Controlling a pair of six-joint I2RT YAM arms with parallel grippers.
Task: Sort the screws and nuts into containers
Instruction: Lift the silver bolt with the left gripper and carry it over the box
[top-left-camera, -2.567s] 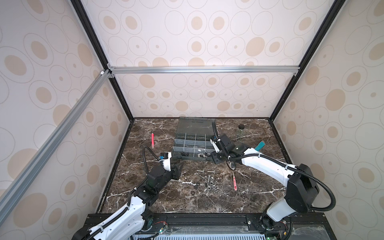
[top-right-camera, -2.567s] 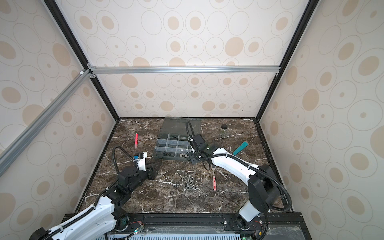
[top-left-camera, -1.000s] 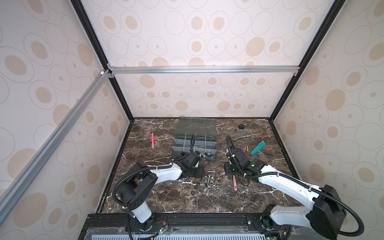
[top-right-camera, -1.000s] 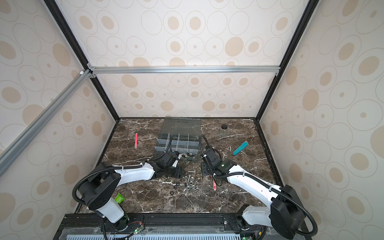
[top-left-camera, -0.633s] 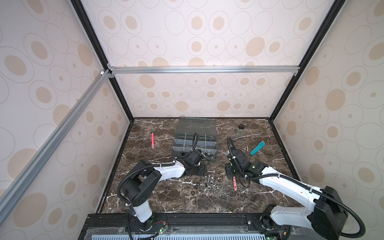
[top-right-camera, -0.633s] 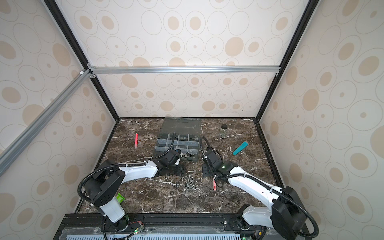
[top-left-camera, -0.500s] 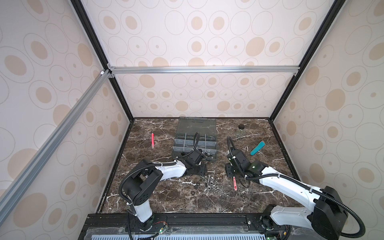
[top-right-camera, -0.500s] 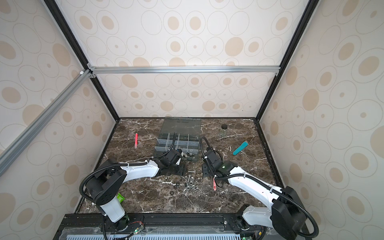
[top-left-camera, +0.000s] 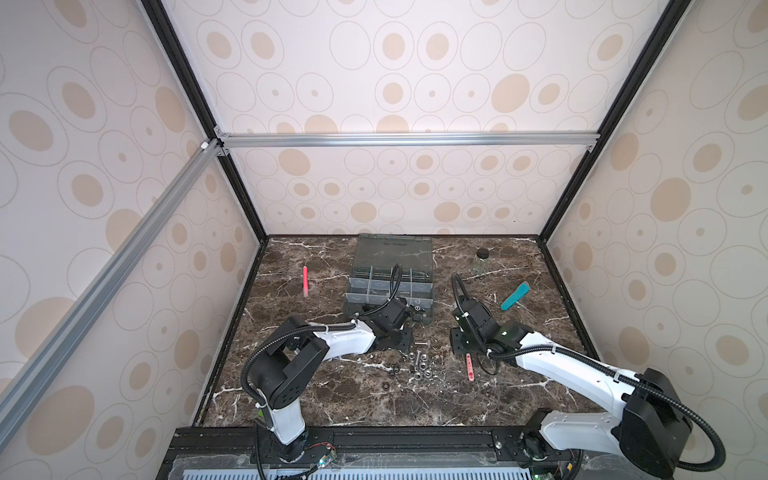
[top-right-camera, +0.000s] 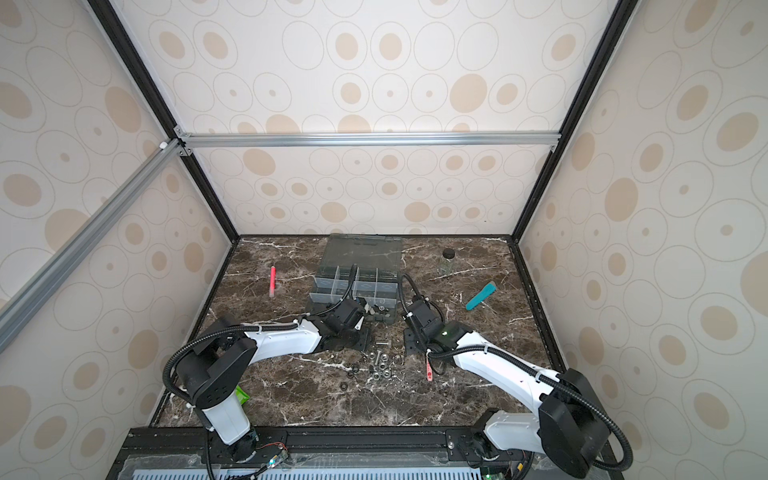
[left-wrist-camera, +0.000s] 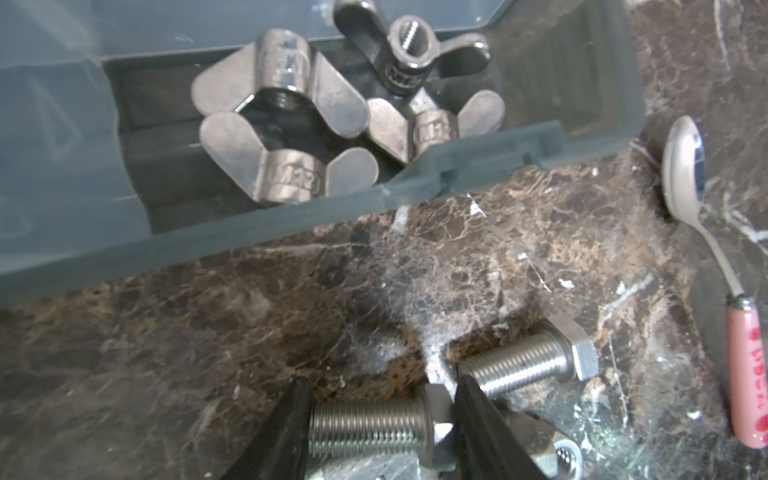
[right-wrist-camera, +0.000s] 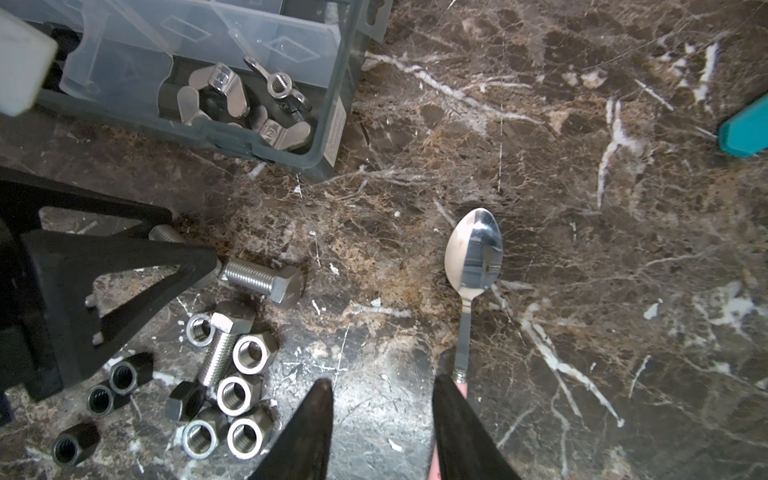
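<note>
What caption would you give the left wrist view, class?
Left gripper brackets a screw on the marble table; wing nuts sit in the organizer compartment.

"M12" stamped on wing nuts (left-wrist-camera: 291, 178), red marks on spoon handle (left-wrist-camera: 748, 386) illegible

Spoon (right-wrist-camera: 473, 257), teal tool (top-left-camera: 515, 296), red stick (top-left-camera: 305, 280), jar (top-left-camera: 481, 262) — on marble tabletop (top-left-camera: 353, 399).

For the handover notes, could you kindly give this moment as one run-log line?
left claw: astride bolt, grip unclear | right claw: open, empty, beside spoon | wing nuts: in organizer
</note>
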